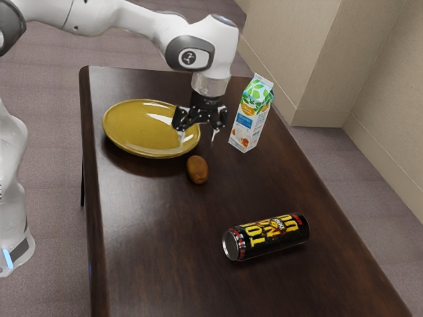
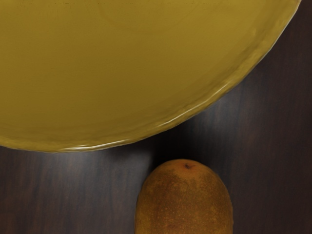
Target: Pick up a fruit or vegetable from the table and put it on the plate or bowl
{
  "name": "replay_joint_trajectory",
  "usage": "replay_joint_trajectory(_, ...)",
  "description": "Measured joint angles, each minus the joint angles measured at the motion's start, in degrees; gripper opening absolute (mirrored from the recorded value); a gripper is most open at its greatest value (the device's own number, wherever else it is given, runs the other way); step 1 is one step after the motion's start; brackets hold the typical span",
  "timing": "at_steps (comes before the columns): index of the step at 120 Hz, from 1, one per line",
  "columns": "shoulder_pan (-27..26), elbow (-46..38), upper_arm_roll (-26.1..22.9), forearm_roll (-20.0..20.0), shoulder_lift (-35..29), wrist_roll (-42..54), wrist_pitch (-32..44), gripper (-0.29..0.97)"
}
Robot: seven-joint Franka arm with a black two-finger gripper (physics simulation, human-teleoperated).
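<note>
Black-and-yellow can (image 1: 266, 236) is lying on its side nearest the camera on the dark table (image 1: 158, 257). Farther back, the brown kiwi (image 1: 197, 169) is resting on the table just beside the yellow plate (image 1: 139, 125). Above them the gripper (image 1: 196, 137) is hanging, fingers apart and empty; a carton (image 1: 251, 113) is standing upright beside it.

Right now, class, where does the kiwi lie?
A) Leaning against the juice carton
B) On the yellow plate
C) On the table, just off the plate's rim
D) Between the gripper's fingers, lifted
C: the kiwi rests on the dark table, with a strip of wood between it and the yellow plate. The open gripper hangs above it.
</note>
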Motion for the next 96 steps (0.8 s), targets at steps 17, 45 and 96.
replay_joint_trajectory(17,-1.53,-0.14,-0.76,4.2,0.31,-0.45,0.61,0.68)
replay_joint_trajectory(45,-2.55,-0.2,-0.95,5.61,2.47,-1.74,1.26,0.68)
replay_joint_trajectory(96,-2.78,-6.97,-1.04,0.95,4.57,-3.12,9.49,0.65)
